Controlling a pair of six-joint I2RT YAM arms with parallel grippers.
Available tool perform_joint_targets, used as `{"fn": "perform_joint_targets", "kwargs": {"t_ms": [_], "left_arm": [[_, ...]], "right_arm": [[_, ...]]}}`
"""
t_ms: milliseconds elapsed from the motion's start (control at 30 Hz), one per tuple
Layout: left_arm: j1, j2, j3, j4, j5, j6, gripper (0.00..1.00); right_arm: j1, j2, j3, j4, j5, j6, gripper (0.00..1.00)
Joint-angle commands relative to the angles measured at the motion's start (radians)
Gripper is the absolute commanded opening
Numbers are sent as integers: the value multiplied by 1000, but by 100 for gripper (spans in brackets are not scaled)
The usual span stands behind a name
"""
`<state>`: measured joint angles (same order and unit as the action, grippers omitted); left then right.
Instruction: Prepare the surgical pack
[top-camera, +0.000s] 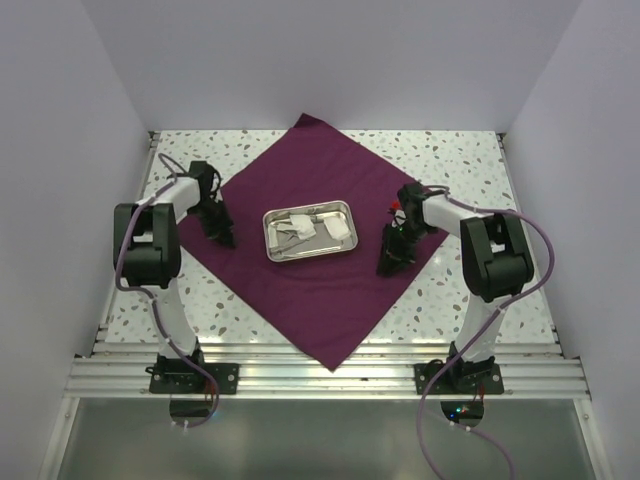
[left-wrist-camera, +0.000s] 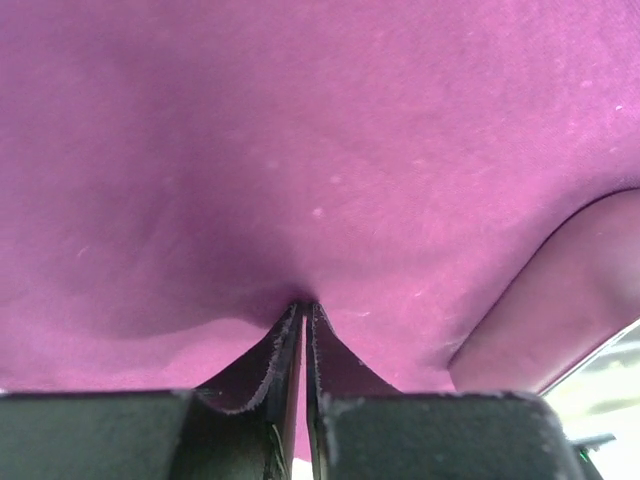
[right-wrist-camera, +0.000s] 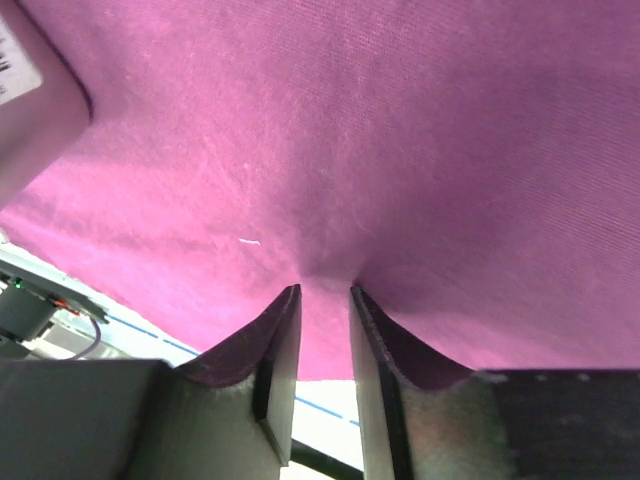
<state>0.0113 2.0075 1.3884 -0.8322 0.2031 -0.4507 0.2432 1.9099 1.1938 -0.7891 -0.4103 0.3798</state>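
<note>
The maroon cloth lies spread as a diamond on the table. At its middle sits the steel tray, holding white gauze pads and small metal instruments. My left gripper is down on the cloth left of the tray. In the left wrist view the left gripper is closed to a thin slit, and the cloth puckers at its tips. My right gripper rests on the cloth right of the tray. In the right wrist view the right gripper has its jaws apart, tips against the cloth.
The speckled white tabletop shows around the cloth's corners. Pale walls enclose it on three sides. An aluminium rail with both arm bases runs along the near edge. The cloth's near corner lies over that rail.
</note>
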Motion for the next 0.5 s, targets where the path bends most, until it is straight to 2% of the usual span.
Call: {"fn": "perform_joint_targets", "kwargs": {"t_ms": [0, 133, 300, 367, 433, 467], "left_arm": [[30, -64, -32, 114, -177, 52, 11], [30, -165, -28, 64, -165, 35, 13], [30, -335, -112, 21, -172, 12, 16], [30, -427, -161, 21, -191, -2, 18], [30, -482, -189, 22, -226, -11, 26], [30, -515, -193, 18, -237, -14, 28]], "right_arm": [[4, -71, 47, -28, 24, -12, 31], [5, -120, 185, -125, 34, -21, 33], [4, -190, 315, -179, 45, -10, 37], [4, -232, 303, -167, 44, 1, 41], [2, -279, 277, -134, 34, 2, 47], [4, -291, 242, -125, 34, 2, 53]]}}
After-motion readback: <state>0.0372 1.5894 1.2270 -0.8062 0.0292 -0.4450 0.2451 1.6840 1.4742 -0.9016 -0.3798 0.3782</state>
